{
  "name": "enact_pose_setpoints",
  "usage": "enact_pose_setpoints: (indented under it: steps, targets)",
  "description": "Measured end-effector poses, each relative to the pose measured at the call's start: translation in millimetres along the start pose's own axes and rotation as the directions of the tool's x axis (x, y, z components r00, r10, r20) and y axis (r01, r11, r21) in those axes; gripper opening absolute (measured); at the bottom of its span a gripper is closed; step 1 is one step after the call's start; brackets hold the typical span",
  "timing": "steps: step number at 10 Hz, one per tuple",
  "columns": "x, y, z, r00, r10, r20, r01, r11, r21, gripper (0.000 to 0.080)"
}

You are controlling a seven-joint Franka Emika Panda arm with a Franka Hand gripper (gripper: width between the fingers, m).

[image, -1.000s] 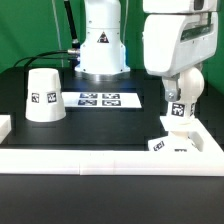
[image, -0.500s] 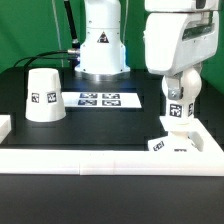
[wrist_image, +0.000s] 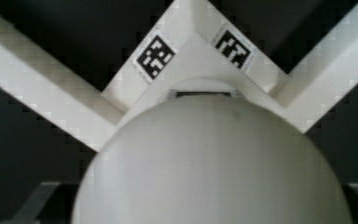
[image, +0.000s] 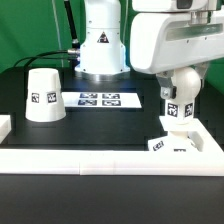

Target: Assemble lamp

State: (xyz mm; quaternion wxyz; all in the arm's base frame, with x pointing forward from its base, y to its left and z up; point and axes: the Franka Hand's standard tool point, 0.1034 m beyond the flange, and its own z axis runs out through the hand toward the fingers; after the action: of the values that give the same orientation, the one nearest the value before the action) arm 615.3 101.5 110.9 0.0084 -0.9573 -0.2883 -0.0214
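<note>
The white ball-shaped bulb [image: 178,108] stands upright on the low sloped base [image: 176,143], which sits in the corner of the white rail at the exterior view's right. My gripper [image: 180,88] comes down from above and is shut on the bulb's top. In the wrist view the bulb [wrist_image: 202,160] fills the middle, with the gripper [wrist_image: 197,205] closed around it and a dark finger at each side. The tagged base [wrist_image: 190,55] shows beyond it. The cone-shaped shade [image: 43,95] stands alone at the exterior view's left.
The marker board [image: 100,99] lies flat in the middle of the black table. A white rail [image: 90,158] runs along the front edge and turns back at the right, beside the base. The robot's white body [image: 102,40] stands at the back.
The wrist has turned above the bulb, so the white hand housing now reaches further toward the exterior view's left. The bulb, base and shade stay in place.
</note>
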Motion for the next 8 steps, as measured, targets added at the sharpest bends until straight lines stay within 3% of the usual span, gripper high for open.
enact_pose_setpoints:
  steps: [5,8]
  targets:
    - [-0.9,2.6,0.0,0.924,0.383,0.000,-0.383,0.924,-0.002,0.0579]
    - [-1.6,4.0,0.0,0.798,0.602,-0.001,-0.602,0.798,-0.005,0.0580]
